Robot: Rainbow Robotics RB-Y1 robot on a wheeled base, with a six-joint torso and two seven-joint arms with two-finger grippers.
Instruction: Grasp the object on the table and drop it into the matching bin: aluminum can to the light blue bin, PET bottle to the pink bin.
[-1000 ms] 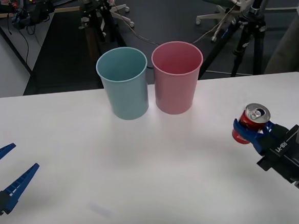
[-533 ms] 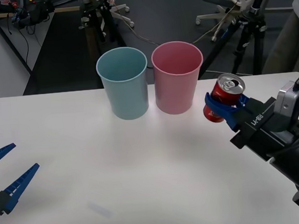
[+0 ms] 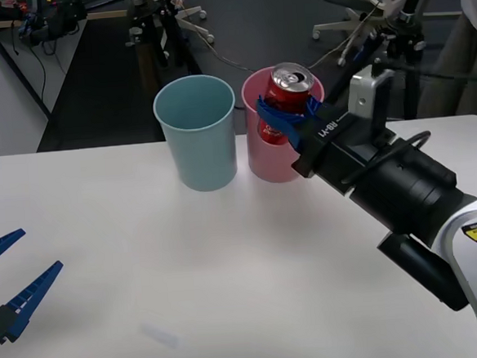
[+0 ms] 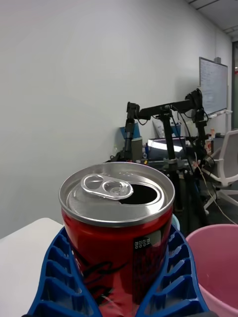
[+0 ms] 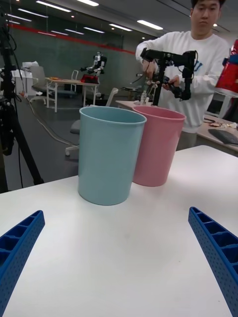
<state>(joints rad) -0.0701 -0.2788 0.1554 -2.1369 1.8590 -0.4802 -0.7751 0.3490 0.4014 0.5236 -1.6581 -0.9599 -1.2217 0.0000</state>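
In front of the pink bin, the right gripper held the aluminum can upright, its blue fingers clamped against the can's sides. The can was raised clear of the rim, presumably in transit toward the light blue bin, its matching target, just beside it. The left gripper waited well above the table, spread wide and empty.
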